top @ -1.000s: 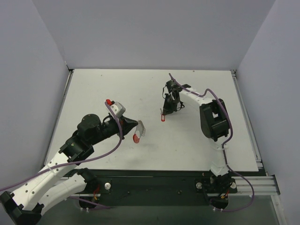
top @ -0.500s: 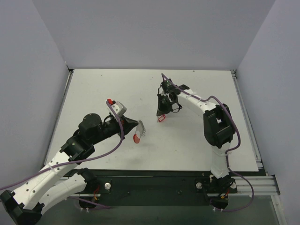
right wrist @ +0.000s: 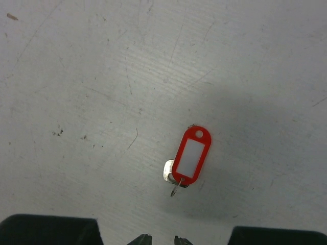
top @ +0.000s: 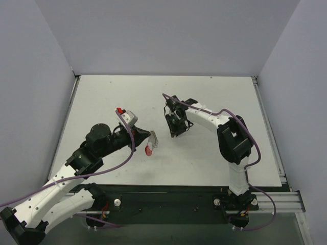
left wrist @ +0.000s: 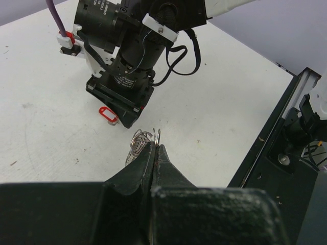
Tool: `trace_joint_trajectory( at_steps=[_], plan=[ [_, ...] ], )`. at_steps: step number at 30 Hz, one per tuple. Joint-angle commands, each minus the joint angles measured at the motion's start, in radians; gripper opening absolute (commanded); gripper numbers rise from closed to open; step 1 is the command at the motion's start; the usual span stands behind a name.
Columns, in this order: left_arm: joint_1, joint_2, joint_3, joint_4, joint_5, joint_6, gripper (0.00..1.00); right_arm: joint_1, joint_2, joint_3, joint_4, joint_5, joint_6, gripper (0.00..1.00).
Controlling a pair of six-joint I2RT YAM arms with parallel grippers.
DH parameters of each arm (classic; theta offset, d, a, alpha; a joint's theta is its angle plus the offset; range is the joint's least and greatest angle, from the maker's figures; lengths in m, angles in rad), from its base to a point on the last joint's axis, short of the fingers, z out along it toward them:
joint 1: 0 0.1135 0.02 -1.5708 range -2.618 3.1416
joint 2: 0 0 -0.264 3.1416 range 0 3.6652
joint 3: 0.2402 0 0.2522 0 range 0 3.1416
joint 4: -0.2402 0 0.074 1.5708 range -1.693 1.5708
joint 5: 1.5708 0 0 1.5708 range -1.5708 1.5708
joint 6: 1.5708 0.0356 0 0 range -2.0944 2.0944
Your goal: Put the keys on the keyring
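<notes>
My left gripper (top: 149, 137) is shut on the keyring (top: 148, 149) and holds it high above the table. The red arc hangs below the jaws in the top view. The silvery coiled band (left wrist: 141, 142) sticks out past the left gripper (left wrist: 155, 146) in its own wrist view. The key (right wrist: 191, 155), with a red plastic head, a white label and a silver blade under it, lies flat on the table. My right gripper (right wrist: 160, 240) hovers over it, jaws slightly apart with nothing between them. From the left wrist the key (left wrist: 108, 115) shows under the right gripper (left wrist: 121, 108).
The white tabletop (top: 204, 153) is bounded by grey walls on three sides, with a black rail (left wrist: 286, 132) along its near edge. Purple cables (top: 127, 148) loop along both arms. The two grippers are about a hand's width apart at mid-table.
The right arm has swung left toward the left gripper. Its jaws have parted, and the key that was at its fingertips now lies loose on the table. The left arm has not moved.
</notes>
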Motion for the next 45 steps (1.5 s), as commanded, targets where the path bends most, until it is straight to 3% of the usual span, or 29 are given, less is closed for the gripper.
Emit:
trace_joint_trajectory(
  at_steps=[1, 7, 12, 15, 19, 25, 32, 45],
  plan=[
    [-0.003, -0.011, 0.023, 0.037, -0.009, 0.004, 0.0, 0.002, -0.084, -0.009, -0.007, 0.096, 0.007, 0.33],
    [-0.003, -0.017, 0.021, 0.034, -0.01, 0.002, 0.0, 0.002, -0.052, 0.006, 0.009, 0.086, 0.053, 0.52],
    [-0.003, -0.011, 0.018, 0.037, -0.012, 0.002, 0.0, 0.004, -0.041, -0.003, 0.036, 0.088, 0.085, 0.6],
    [-0.003, -0.011, 0.018, 0.039, -0.01, 0.002, 0.0, 0.005, -0.031, -0.002, 0.041, 0.088, 0.106, 0.57],
    [-0.003, -0.011, 0.017, 0.039, -0.012, 0.002, 0.0, 0.008, -0.017, -0.014, 0.053, 0.109, 0.139, 0.38],
    [-0.003, -0.011, 0.015, 0.042, -0.01, 0.0, 0.0, 0.037, -0.055, -0.13, 0.174, 0.171, 0.2, 0.37],
    [-0.004, -0.008, 0.014, 0.046, -0.01, 0.0, 0.0, 0.05, -0.034, -0.151, 0.217, 0.221, 0.225, 0.39],
    [-0.006, -0.005, 0.01, 0.048, -0.013, 0.0, 0.0, 0.046, 0.005, -0.137, 0.23, 0.266, 0.252, 0.25]
  ],
)
